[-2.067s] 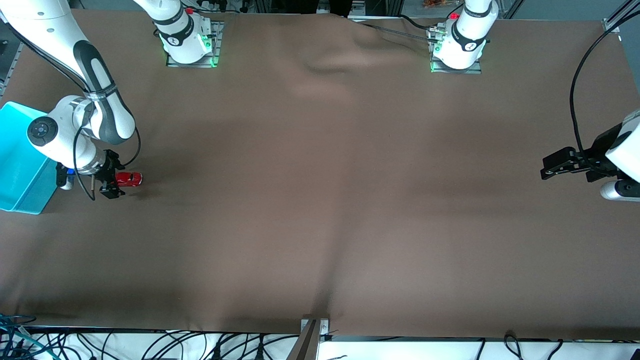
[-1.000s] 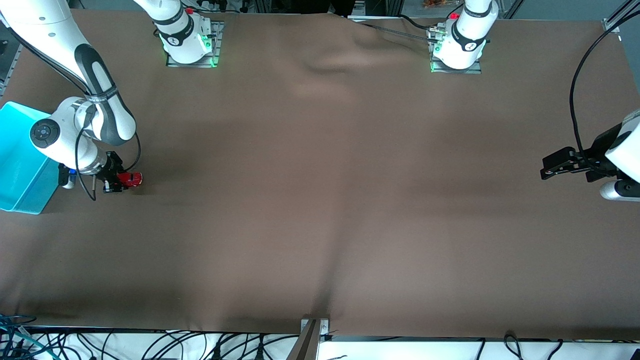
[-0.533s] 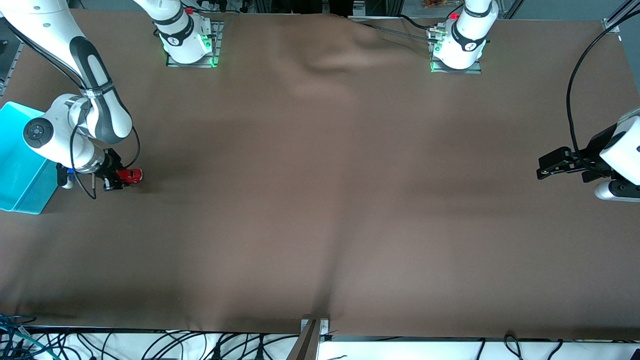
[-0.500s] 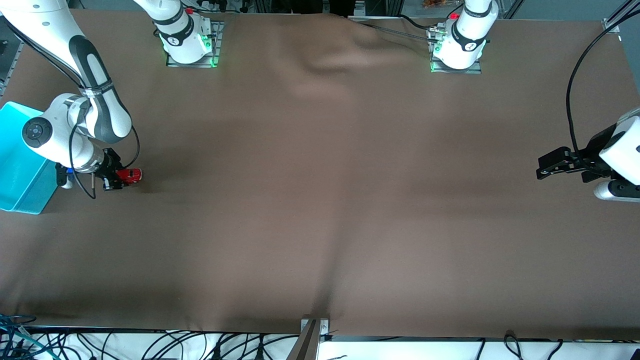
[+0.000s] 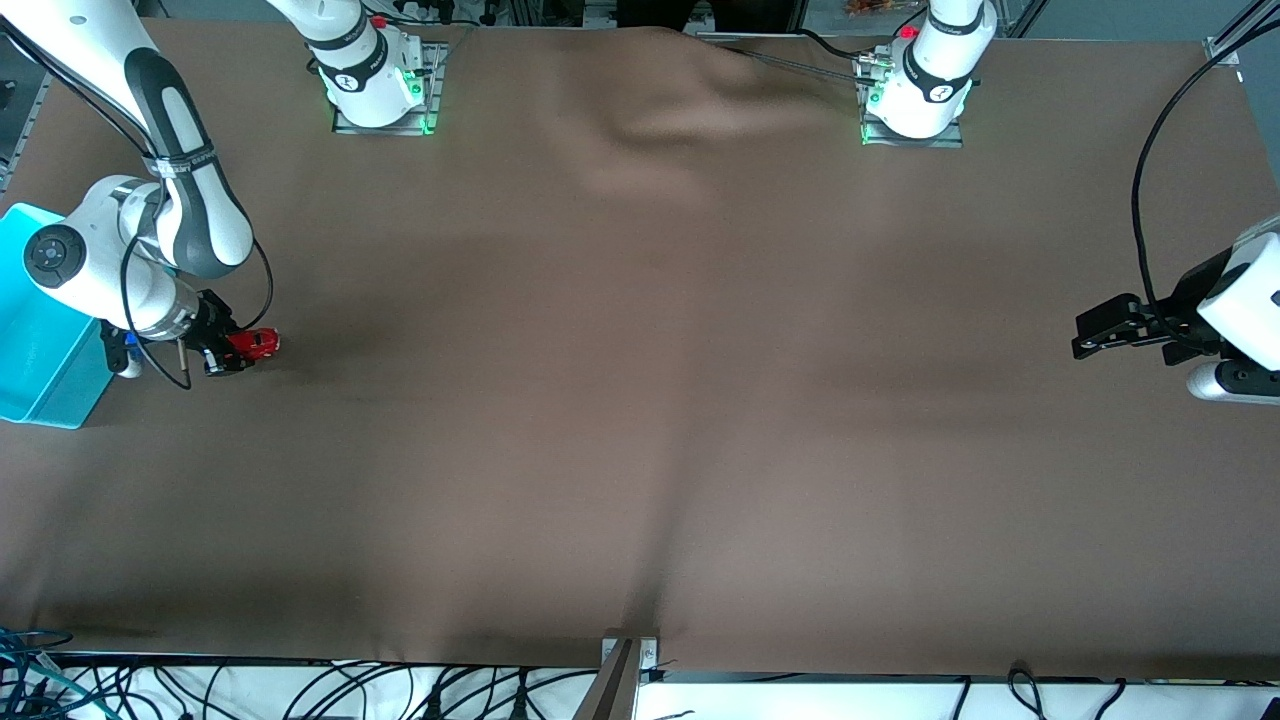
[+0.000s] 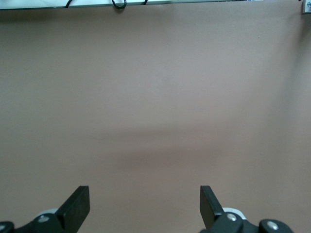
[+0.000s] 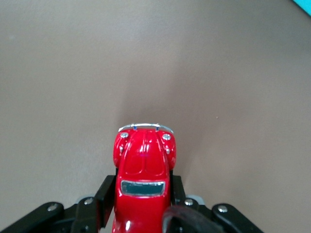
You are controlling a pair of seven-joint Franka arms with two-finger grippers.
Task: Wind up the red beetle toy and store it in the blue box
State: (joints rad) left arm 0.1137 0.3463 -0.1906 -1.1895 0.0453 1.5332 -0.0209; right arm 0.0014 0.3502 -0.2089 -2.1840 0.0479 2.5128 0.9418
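Right gripper, clamped on the red beetle toy low over the cloth beside the blue box, appears mid-transfer; next move calls for lifting over the rim; left gripper waits, fingers apart.

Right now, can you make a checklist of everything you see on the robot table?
Surface: brown cloth with wrinkles.
Job's things: red beetle toy held in the right gripper, beside the blue box at the right arm's end of the table.
Clutter: nothing seen.
Grippers: right gripper shut on the toy, low over the cloth; left gripper open, empty, waiting over the left arm's end.
Cables: black cable looping to the left arm; cable tangle below the table edge.
Surroundings: arm bases with green lights.
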